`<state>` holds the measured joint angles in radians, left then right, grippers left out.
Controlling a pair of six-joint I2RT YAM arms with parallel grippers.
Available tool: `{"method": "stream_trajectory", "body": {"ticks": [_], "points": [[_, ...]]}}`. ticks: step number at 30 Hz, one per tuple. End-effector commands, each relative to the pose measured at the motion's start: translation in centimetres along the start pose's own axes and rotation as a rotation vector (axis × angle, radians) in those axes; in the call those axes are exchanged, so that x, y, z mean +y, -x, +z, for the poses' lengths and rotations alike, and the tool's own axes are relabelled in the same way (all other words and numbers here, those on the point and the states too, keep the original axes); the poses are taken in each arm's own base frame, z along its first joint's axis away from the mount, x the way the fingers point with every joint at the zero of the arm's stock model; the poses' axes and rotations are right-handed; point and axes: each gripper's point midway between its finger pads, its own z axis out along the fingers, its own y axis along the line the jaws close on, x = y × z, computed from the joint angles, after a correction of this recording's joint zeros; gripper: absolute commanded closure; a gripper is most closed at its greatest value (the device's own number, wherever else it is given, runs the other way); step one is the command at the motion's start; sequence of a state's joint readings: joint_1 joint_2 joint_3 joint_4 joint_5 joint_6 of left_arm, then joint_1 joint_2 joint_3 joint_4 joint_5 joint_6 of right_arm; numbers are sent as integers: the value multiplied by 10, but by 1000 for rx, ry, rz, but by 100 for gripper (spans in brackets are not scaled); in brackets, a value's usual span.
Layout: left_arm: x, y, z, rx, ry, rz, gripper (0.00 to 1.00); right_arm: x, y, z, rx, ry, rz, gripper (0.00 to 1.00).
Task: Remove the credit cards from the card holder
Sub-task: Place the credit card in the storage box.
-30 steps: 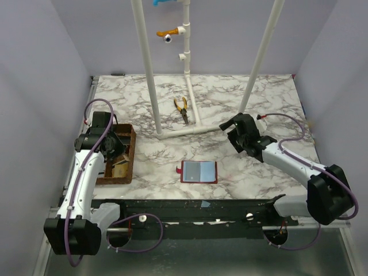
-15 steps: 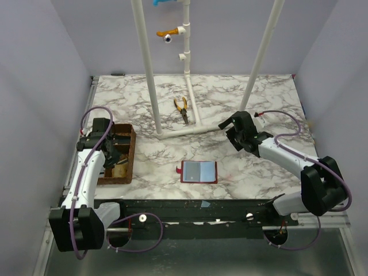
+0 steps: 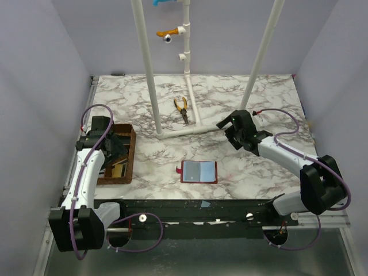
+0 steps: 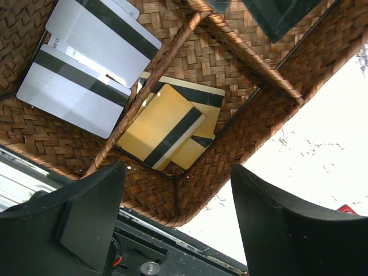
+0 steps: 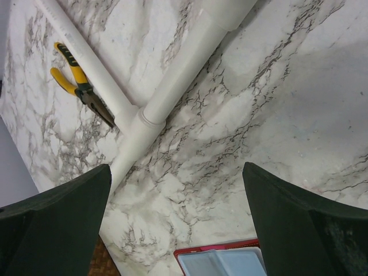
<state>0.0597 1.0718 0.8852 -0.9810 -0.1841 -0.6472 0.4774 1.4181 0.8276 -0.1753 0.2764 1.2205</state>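
Observation:
The red card holder (image 3: 198,171) lies open on the marble table, its pale blue panels up; the right wrist view catches its top edge (image 5: 221,261). My left gripper (image 3: 115,150) hangs open over the brown woven tray (image 3: 131,150), with nothing between its fingers (image 4: 178,190). Below it, yellow cards (image 4: 164,129) lie stacked in one compartment, and silver cards (image 4: 86,63) lie in the neighbouring one. My right gripper (image 3: 230,123) is open and empty above bare table (image 5: 176,172), behind and to the right of the holder.
A white pipe frame (image 3: 178,131) stands on the table's middle, with one pipe close to the right gripper (image 5: 172,86). Yellow-handled pliers (image 3: 182,108) lie beside it. The tray's rim (image 4: 241,138) sits near the left table edge.
The left gripper's jaws have gone from shut to open above the tray. The right gripper has drifted slightly left and toward the back.

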Motion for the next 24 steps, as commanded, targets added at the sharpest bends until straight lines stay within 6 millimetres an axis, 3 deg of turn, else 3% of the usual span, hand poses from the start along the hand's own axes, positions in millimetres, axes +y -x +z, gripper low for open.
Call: {"method": "stream_trajectory", "body": {"ticks": [1,13,18,24], "points": [[-15,13,-9,-25,-73,-3,24,14,6,0,-5,28,-10,0],[-25,16,-23,-23,-134,8,23,20,3,-8,30,47,-59,0],[-35,17,-30,-20,-176,27,23,20,5,-13,40,27,-110,0],[-59,3,-38,5,-247,96,23,18,4,-19,70,0,-153,0]]}}
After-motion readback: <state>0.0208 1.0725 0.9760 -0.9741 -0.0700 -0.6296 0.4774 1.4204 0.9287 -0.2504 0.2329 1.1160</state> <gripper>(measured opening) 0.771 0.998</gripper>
